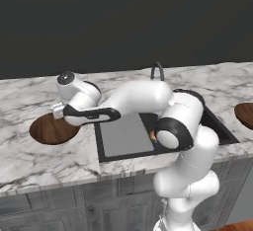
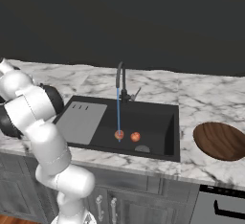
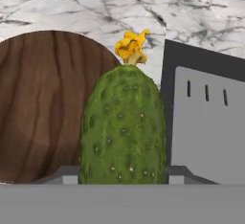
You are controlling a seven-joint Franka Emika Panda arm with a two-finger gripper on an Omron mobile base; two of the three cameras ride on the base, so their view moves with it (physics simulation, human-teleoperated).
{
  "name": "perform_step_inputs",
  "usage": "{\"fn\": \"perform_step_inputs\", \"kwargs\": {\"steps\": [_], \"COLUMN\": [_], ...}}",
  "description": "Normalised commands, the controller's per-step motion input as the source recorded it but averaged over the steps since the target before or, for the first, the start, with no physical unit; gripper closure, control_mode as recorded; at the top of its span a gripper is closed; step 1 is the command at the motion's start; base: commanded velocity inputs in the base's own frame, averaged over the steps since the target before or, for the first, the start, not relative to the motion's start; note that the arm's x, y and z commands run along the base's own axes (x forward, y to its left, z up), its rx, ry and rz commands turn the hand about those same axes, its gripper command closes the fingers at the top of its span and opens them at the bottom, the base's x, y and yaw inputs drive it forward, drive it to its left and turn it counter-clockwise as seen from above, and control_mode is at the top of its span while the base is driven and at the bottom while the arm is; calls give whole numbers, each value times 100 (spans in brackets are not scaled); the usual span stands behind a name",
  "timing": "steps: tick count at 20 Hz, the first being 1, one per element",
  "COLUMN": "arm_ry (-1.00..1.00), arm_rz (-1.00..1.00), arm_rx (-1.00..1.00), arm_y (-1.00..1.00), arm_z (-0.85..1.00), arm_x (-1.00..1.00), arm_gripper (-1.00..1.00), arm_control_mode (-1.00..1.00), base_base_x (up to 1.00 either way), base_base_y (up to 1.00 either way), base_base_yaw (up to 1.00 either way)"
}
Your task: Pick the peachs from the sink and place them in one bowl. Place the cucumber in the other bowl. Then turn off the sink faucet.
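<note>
**Cucumber held beside the left bowl, two peaches under running water**

No brand, label or readable writing can be made out on anything in the scene.

At the far left, one dark wooden bowl [image 1: 52, 129] is set on the marble counter [image 1: 29, 156], just beside the sink's left edge. The gripper [image 1: 58, 110] is seen above the bowl's near-right rim, closed on the cucumber [image 3: 123, 127]. In the hand view the cucumber is gripped lengthwise between the fingertips, its yellow blossom end pointing away from the camera, with the bowl's wooden hollow to its left and the grey drainboard [image 3: 210, 127] to its right.

One sink [image 2: 158, 117] is counted, a black basin with the ribbed drainboard panel on its left. One faucet [image 2: 121, 80] stands at the back rim, and a thin blue stream of water is seen falling from its spout into the basin. Two peaches are counted on the basin floor: one [image 2: 119, 134] directly under the stream, the other [image 2: 135, 136] just beside it to the right. A drain is seen just in front of them.

At the far right, a second wooden bowl [image 2: 221, 140] rests on the counter, apart from the sink. From the left base view, much of the basin is blocked by the arm's own white links.
</note>
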Motion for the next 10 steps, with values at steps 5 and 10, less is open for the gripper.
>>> {"fn": "perform_step_inputs", "kwargs": {"steps": [5, 10], "arm_ry": [0, 4], "arm_rz": [0, 0], "arm_rx": [-1, 0], "arm_y": [20, 10], "arm_z": [-39, -23], "arm_x": [0, 5], "arm_gripper": [100, 100], "arm_control_mode": [-100, -100], "base_base_x": [0, 0], "base_base_y": [0, 0], "base_base_yaw": [0, 0]}}
